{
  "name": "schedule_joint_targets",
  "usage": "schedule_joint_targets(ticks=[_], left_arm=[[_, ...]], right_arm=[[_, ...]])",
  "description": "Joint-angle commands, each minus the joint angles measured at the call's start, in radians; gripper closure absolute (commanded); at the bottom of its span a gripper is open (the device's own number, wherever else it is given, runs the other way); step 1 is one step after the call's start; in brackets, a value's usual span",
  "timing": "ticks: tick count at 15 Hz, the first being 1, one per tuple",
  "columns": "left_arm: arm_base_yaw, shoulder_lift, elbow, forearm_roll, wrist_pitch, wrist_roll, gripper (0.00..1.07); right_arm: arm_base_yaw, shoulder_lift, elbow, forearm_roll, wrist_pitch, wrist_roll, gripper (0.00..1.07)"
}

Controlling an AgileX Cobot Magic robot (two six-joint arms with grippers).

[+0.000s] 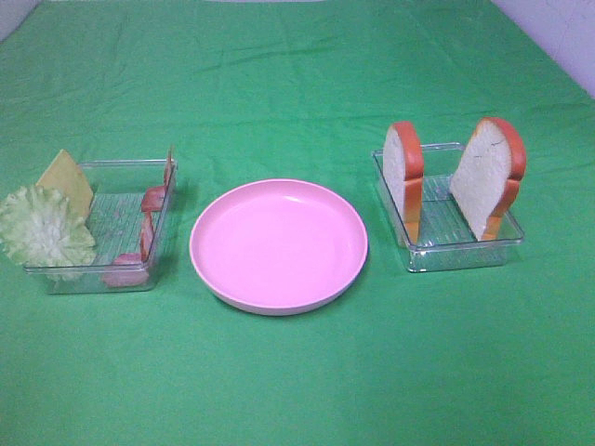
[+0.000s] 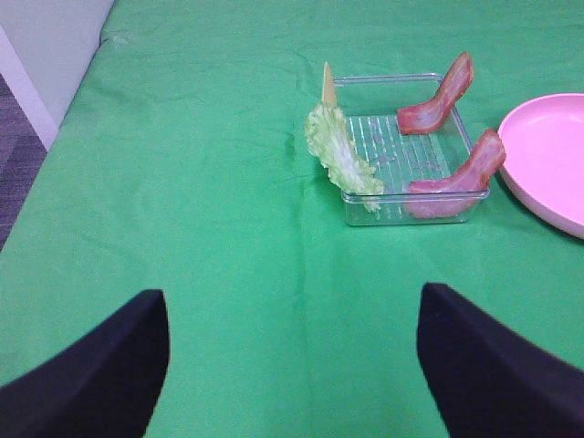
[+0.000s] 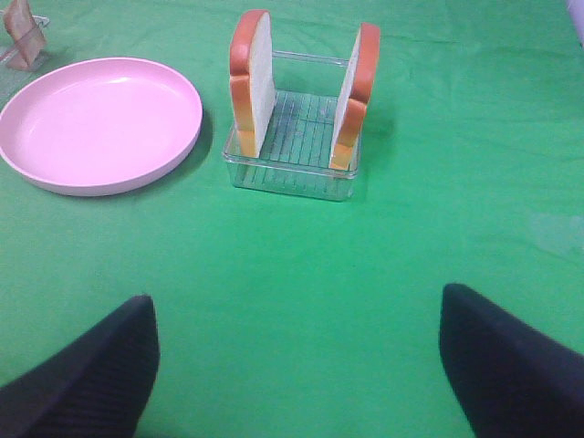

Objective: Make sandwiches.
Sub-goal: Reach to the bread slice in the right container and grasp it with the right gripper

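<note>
No stacked sandwich is in view; the parts lie apart. Two bread slices (image 1: 405,172) (image 1: 490,175) with orange-red crust stand upright in a clear tray (image 1: 465,251) on the right. On the left, another clear tray (image 1: 98,274) holds a lettuce leaf (image 1: 39,228), a yellow cheese square (image 1: 67,179) and bacon strips (image 1: 147,232). The round pink plate (image 1: 279,243) lies between the trays with nothing on it. My left gripper (image 2: 292,351) stands open well short of the lettuce (image 2: 342,151) and bacon (image 2: 461,169). Open as well, my right gripper (image 3: 297,365) hangs short of the bread (image 3: 254,78).
A green cloth (image 1: 297,381) covers the whole table. The table's left edge and a grey floor (image 2: 18,155) show in the left wrist view. A pale wall (image 1: 558,37) borders the far right corner.
</note>
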Motion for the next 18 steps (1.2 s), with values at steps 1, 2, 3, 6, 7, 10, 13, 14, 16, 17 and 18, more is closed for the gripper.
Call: schedule_joint_targets(ticks=[1,2,3,6,7,10,13,14,16,17,18], left_arm=[[0.004,-0.017,0.002,-0.004,-0.010,0.000,0.34],[0.004,-0.017,0.002,-0.004,-0.010,0.000,0.34],[0.004,-0.017,0.002,-0.004,-0.010,0.000,0.34],[0.004,-0.017,0.002,-0.004,-0.010,0.000,0.34],[0.004,-0.017,0.002,-0.004,-0.010,0.000,0.34],[0.004,-0.017,0.002,-0.004,-0.010,0.000,0.34],[0.004,-0.017,0.002,-0.004,-0.010,0.000,0.34],[0.004,-0.017,0.002,-0.004,-0.010,0.000,0.34],[0.004,-0.017,0.002,-0.004,-0.010,0.000,0.34],[0.004,-0.017,0.002,-0.004,-0.010,0.000,0.34],[0.004,-0.017,0.002,-0.004,-0.010,0.000,0.34]], right_arm=[[-0.005,-0.002,0.002,0.002,-0.005,-0.003,0.30],[-0.005,-0.002,0.002,0.002,-0.005,-0.003,0.30],[-0.005,-0.002,0.002,0.002,-0.005,-0.003,0.30],[-0.005,-0.002,0.002,0.002,-0.005,-0.003,0.30],[-0.005,-0.002,0.002,0.002,-0.005,-0.003,0.30],[-0.005,-0.002,0.002,0.002,-0.005,-0.003,0.30],[-0.005,-0.002,0.002,0.002,-0.005,-0.003,0.30],[-0.005,-0.002,0.002,0.002,-0.005,-0.003,0.30],[-0.005,-0.002,0.002,0.002,-0.005,-0.003,0.30],[-0.005,-0.002,0.002,0.002,-0.005,-0.003,0.30],[-0.005,-0.002,0.002,0.002,-0.005,-0.003,0.30]])
